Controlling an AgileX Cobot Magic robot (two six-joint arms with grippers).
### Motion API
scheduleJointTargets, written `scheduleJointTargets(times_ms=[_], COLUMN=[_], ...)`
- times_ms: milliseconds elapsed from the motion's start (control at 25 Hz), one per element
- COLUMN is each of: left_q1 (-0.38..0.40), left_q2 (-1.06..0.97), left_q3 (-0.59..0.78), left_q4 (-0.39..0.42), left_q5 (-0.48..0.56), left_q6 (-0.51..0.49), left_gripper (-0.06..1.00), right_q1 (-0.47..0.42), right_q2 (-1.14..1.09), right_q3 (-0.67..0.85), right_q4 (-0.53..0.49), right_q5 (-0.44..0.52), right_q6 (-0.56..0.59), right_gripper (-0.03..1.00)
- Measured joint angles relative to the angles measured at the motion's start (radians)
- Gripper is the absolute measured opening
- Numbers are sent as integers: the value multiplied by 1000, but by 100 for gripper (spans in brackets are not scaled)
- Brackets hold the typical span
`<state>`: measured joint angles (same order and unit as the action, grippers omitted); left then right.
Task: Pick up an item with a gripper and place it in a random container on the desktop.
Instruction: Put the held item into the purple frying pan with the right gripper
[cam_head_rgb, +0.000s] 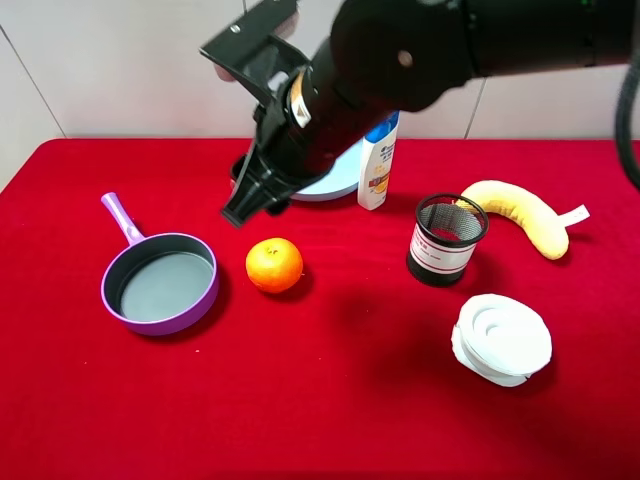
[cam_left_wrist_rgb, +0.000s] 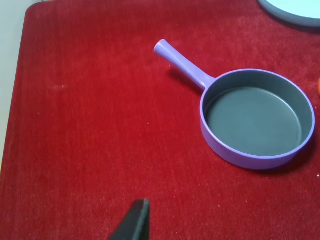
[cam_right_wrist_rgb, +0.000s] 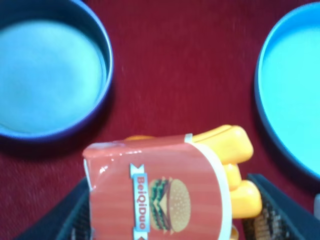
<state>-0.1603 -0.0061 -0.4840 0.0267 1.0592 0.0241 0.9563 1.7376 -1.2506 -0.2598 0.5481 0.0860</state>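
The purple frying pan (cam_head_rgb: 160, 282) with a grey inside lies on the red cloth at the left, empty; it also shows in the left wrist view (cam_left_wrist_rgb: 257, 117). My right gripper (cam_head_rgb: 243, 207) reaches across from the upper right and hangs above the cloth, behind the orange. In the right wrist view it (cam_right_wrist_rgb: 170, 220) is shut on the red fries carton (cam_right_wrist_rgb: 160, 192) with the burger logo, and yellow fries stick out sideways. The pan's rim (cam_right_wrist_rgb: 107, 65) lies beyond it. The fries are hidden in the high view. Only one black fingertip (cam_left_wrist_rgb: 135, 222) of my left gripper shows, at the bottom edge of the left wrist view.
An orange (cam_head_rgb: 274, 264) sits right of the pan. A light blue plate (cam_head_rgb: 335, 185) and a shampoo bottle (cam_head_rgb: 378, 170) stand at the back. A black mesh cup (cam_head_rgb: 447, 238), a banana (cam_head_rgb: 520, 215) and a white roll (cam_head_rgb: 502, 338) are on the right.
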Motion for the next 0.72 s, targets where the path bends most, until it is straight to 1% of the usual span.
scheduleJointTargets(times_ms=[240, 520, 720], left_q1=[0, 0, 0], left_q2=[0, 0, 0], left_q3=[0, 0, 0], left_q4=[0, 0, 0], left_q5=[0, 0, 0], left_q6=[0, 0, 0], left_gripper=[99, 99, 99], right_q1=[5, 58, 87], right_q2=[76, 195, 278], right_q3=[-75, -204, -285], right_q4=[81, 142, 208], right_q5=[-14, -18, -18], right_q6=[-113, -210, -275], right_gripper=[44, 44, 44])
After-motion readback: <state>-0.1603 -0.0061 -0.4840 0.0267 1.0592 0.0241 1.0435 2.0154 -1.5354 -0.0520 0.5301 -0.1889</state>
